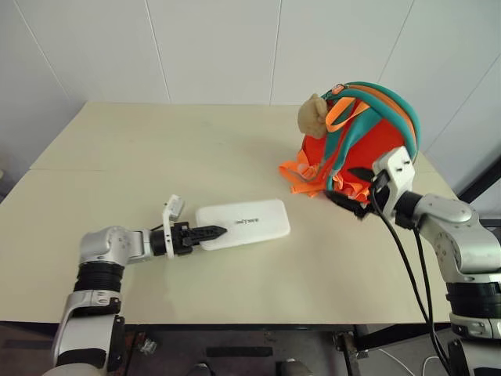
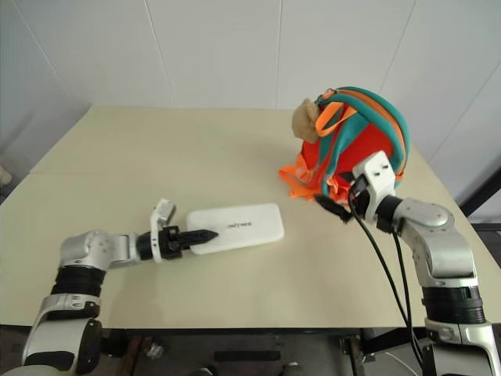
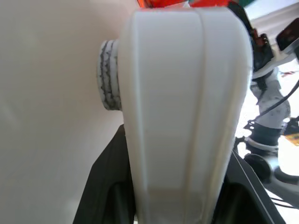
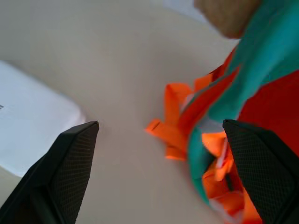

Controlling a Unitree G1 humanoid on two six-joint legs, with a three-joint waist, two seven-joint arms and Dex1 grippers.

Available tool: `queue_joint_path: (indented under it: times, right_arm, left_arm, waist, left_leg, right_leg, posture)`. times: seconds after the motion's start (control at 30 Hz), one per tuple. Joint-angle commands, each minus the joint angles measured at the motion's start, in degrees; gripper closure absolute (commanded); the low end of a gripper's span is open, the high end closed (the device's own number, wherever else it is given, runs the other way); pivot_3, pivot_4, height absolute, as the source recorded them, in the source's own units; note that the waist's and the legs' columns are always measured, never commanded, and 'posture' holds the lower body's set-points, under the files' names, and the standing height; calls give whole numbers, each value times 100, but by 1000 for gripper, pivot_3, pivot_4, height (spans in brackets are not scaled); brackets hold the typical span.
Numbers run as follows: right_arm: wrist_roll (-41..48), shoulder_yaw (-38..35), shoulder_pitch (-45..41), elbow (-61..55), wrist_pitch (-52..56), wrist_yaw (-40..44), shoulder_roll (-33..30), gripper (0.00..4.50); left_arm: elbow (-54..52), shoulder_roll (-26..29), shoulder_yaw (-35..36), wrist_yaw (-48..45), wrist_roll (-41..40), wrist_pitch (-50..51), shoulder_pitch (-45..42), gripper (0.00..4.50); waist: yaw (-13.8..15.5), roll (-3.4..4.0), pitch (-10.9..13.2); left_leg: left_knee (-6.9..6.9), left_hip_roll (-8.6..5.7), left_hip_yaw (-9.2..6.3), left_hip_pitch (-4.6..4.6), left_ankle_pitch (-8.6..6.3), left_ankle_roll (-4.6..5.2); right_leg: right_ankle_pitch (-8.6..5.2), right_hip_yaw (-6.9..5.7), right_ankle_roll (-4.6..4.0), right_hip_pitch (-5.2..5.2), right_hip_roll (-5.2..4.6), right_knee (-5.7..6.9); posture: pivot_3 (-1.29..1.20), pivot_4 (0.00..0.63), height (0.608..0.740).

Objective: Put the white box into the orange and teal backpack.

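Observation:
The white box (image 1: 246,223) is held up off the beige table (image 1: 141,157), near its front middle. My left gripper (image 1: 213,232) comes in low from the left and is shut on the box's left end. In the left wrist view the box (image 3: 182,116) sits between the two black fingers (image 3: 105,177). The orange and teal backpack (image 1: 368,141) stands upright at the right rear, with a tan plush bear (image 1: 313,116) on its left side. My right gripper (image 1: 352,188) hangs open at the backpack's lower front. Orange straps (image 4: 175,126) lie between its spread fingers, untouched.
Loose orange straps (image 1: 301,176) spill onto the table left of the backpack. White wall panels stand behind the table. The table's right edge runs close behind the backpack. Black cables (image 1: 407,258) hang from my right forearm.

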Motion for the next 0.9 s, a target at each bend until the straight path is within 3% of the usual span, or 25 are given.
queue_joint_path:
  times: [0.03, 0.4, 0.5, 0.63, 0.8, 0.9]
  right_arm:
    - [-321, 52, -511, 622, -277, -610, 286, 0]
    - [-1001, 464, -2222, 3554, -1980, -992, 1293, 0]
    - [-1163, 418, -2601, 4698, -3049, -1170, 1441, 624]
    - [-1097, 374, -2740, 5299, -3781, -832, 1554, 1975]
    - [-671, 166, -2642, 5076, -4151, 40, 1685, 3741]
    - [339, -15, -2362, 3885, -3471, 1329, 1826, 4470]
  left_arm:
    - [-337, 123, 130, 106, -46, -155, 255, 3166]
    - [-1625, -10, 783, 720, -648, 132, 1050, 3166]
    - [-1824, -81, 1055, 984, -784, 72, 1196, 3166]
    - [-1996, -117, 1284, 1201, -950, 55, 1313, 3166]
    - [-2081, -83, 1485, 1387, -1039, -26, 1406, 3166]
    - [-2083, -147, 1639, 1601, -1119, -94, 1372, 3166]
  waist:
    - [-21, 0, 0]
    - [-121, 0, 1]
    - [-140, 0, 1]
    - [-196, 0, 0]
    - [-253, 0, 1]
    - [-275, 1, 1]
  left_leg:
    - [-2, 0, 1, 1, 0, 0]
    - [-60, 2, 8, 1, 17, -24]
    - [-60, 1, 7, 0, 17, -23]
    - [-62, 1, 7, 1, 17, -24]
    - [-63, 2, 7, 4, 22, -32]
    - [-66, 3, 6, 3, 23, -33]
  right_leg:
    - [0, 0, 0, 1, 0, -2]
    - [-5, 0, -5, -19, -2, -10]
    - [-5, -1, -5, -18, -4, -13]
    - [-5, -1, -5, -16, -4, -14]
    - [-5, -1, -5, -16, -3, -8]
    - [-5, -3, -4, -16, -3, -9]
  posture:
    - [0, 150, 740]
    - [0, 150, 740]
    - [0, 150, 740]
    - [0, 150, 740]
    - [0, 150, 740]
    - [0, 150, 740]
